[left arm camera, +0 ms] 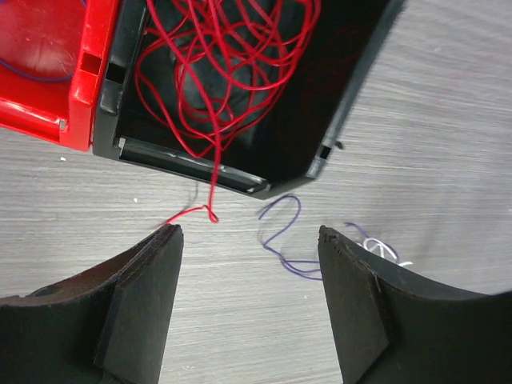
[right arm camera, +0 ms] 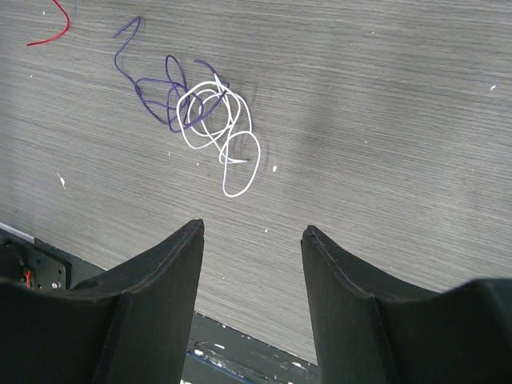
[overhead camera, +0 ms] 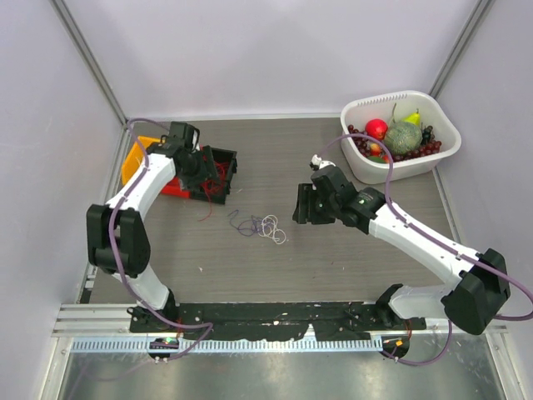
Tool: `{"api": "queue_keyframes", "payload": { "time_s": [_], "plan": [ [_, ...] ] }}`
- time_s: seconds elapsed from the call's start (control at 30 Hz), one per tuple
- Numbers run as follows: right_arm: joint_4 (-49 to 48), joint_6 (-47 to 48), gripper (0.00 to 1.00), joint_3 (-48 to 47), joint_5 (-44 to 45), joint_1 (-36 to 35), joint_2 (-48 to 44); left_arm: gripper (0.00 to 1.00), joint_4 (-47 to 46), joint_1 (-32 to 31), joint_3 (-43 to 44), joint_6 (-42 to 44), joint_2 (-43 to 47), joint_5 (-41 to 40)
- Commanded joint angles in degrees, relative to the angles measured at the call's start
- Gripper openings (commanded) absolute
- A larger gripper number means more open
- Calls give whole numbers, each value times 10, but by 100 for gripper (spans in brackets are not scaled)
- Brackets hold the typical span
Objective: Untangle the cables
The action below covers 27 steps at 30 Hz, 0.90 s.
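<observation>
Several cables are in view and none is held.

Far left, an orange bin [overhead camera: 132,162] and a red bin [overhead camera: 173,187] sit side by side. A black bin [overhead camera: 223,158] butts against the red one on the side nearer the left gripper [left arm camera: 248,240]. That gripper hangs over the black bin's near edge, jaws wide, nothing between them.

The red cable [left arm camera: 216,72] lies in loose loops inside the black bin, straight ahead of the left gripper's fingers. One strand drops over the bin's near wall. Its tail lies on the table [overhead camera: 350,250], just off the tip of the finger on the left of the left wrist view, not touching it.

A purple cable [right arm camera: 152,88] lies flat on the table between the two grippers. From the left gripper it is just ahead of the jaw gap, toward the other finger. From the right gripper [right arm camera: 252,232] it is ahead and off to the left.

The white cable [right arm camera: 216,120] is coiled on the table, overlapping the purple one's end on the side nearer the right gripper. It lies ahead of that gripper's fingers, near but apart.

The right gripper is over bare table, jaws wide and empty.

A white basket [overhead camera: 441,125] of fruit [overhead camera: 403,137] sits beyond the right gripper in the far right corner, well apart from these three cables.
</observation>
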<state>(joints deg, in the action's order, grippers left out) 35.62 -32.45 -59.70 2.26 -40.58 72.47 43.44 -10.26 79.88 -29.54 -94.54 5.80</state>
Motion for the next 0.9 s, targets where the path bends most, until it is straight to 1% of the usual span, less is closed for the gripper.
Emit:
{"api": "queue_keyframes", "payload": {
  "time_s": [0.0, 0.03, 0.1, 0.23, 0.3, 0.43, 0.5, 0.6, 0.77, 0.87],
  "plan": [
    [-16, -9, 57, 12, -6, 2, -42, 72, -33, 2, -2, 8, -31, -12],
    [-18, -10, 57, 20, -1, 2, -46, 71, -32, 2, 1, 14, -46, -12],
    [-18, -10, 57, 27, 9, 2, -55, 66, -29, 2, 10, 18, -66, -4],
    [-3, -24, 57, 23, 2, 1, -62, 43, -27, 2, 23, 25, -93, -5],
    [-2, -27, 57, 27, 3, 2, -72, 35, -25, 2, 32, 28, -106, -11],
    [0, -17, 57, 30, 22, 2, -82, 0, -13, 1, 68, 35, -124, -7],
    [6, -14, 57, 22, 30, 2, -75, 0, -26, -2, 81, 47, -121, -4],
    [14, -17, 56, 4, 16, 2, -65, 0, -46, -1, 110, 75, -129, 10],
    [14, -10, 56, 11, 27, 2, -66, 0, -72, 0, 152, 108, -170, 35],
    [22, -16, 56, 4, 25, 2, -61, 0, -111, 0, 149, 115, -180, 60]
  ]
}}
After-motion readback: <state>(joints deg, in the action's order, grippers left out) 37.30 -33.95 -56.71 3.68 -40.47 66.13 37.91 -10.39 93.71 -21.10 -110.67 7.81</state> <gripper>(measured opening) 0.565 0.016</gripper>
